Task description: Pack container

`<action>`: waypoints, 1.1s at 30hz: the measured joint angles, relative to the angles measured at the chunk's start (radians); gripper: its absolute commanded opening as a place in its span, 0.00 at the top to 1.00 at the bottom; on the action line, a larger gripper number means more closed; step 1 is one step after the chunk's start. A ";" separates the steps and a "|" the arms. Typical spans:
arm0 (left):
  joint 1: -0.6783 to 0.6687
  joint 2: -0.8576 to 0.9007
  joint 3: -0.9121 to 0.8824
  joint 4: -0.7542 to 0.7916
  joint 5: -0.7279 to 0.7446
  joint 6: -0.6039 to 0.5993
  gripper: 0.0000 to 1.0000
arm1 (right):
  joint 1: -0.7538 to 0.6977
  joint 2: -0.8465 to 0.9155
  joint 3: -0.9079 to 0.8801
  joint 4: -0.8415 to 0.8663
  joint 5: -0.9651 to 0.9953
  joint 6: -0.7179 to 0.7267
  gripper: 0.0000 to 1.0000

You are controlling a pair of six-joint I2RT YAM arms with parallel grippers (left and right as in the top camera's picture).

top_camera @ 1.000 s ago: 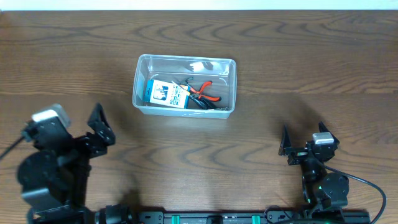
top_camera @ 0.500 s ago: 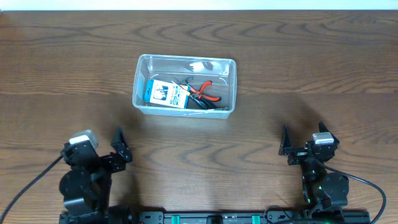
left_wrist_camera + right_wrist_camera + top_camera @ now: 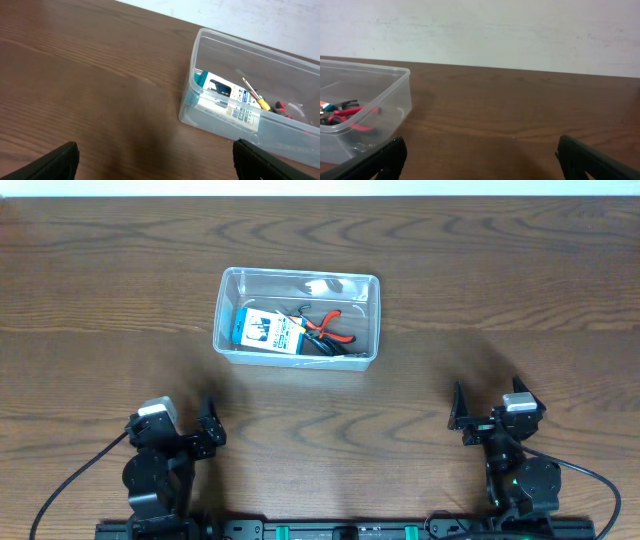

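Observation:
The clear plastic container (image 3: 222, 310) stands on the wood table, left of centre and towards the back. In it lie a blue-and-white box (image 3: 268, 330), red-handled pliers (image 3: 328, 326) and a yellow-handled screwdriver. My left gripper (image 3: 185, 425) is open and empty near the front edge, well short of the container. My right gripper (image 3: 487, 405) is open and empty at the front right. The left wrist view shows the container (image 3: 220, 120) ahead to the right of the open left gripper (image 3: 157, 162). The right wrist view shows the container (image 3: 395, 107) at far left, beyond the open right gripper (image 3: 480, 160).
A yellow-handled screwdriver (image 3: 257, 97) lies beside the box inside the container. The table's far edge meets a white wall (image 3: 520, 30). Bare wood lies between both grippers and the container.
My left arm has moved right and drawn in low at the front edge, its gripper still open and empty. The right arm and the container have not moved.

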 measured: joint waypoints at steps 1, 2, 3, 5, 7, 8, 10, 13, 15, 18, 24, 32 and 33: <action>-0.001 -0.004 -0.011 0.010 0.000 0.000 0.10 | 0.000 0.000 0.000 0.000 0.000 0.000 0.01; -0.002 -0.008 -0.019 0.013 0.000 0.000 0.09 | 0.000 0.000 0.000 0.000 0.000 0.000 0.01; -0.002 -0.012 -0.028 0.021 0.000 0.000 0.10 | 0.000 0.000 0.000 0.000 0.000 0.000 0.01; -0.002 -0.021 -0.046 0.032 0.000 0.000 0.09 | 0.000 0.000 0.000 0.000 0.000 0.000 0.01; -0.002 -0.033 -0.061 0.037 0.000 0.000 0.09 | 0.000 0.000 0.000 0.000 0.000 0.000 0.01; -0.002 -0.035 -0.061 0.042 0.000 0.000 0.10 | 0.000 0.000 0.000 0.000 0.000 0.000 0.01; -0.002 -0.040 -0.062 0.045 0.000 0.000 0.10 | 0.000 0.000 0.000 0.000 0.000 0.000 0.01; -0.002 -0.041 -0.062 0.045 0.000 0.000 0.10 | 0.000 0.000 0.000 0.000 0.000 0.000 0.01; -0.002 -0.041 -0.063 0.047 0.000 0.000 0.10 | 0.000 0.000 0.000 0.000 0.000 0.000 0.01; -0.002 -0.041 -0.063 0.048 0.000 0.000 0.09 | 0.000 0.000 0.000 0.000 0.000 0.000 0.01; -0.003 -0.041 -0.069 0.076 0.000 0.000 0.09 | 0.000 0.000 0.000 0.000 0.000 0.000 0.01; -0.025 -0.041 -0.074 0.093 0.000 0.000 0.09 | 0.000 0.000 0.000 0.000 0.000 0.000 0.01; -0.026 -0.041 -0.074 0.093 0.000 0.000 0.10 | 0.000 0.000 0.000 0.000 0.000 0.000 0.01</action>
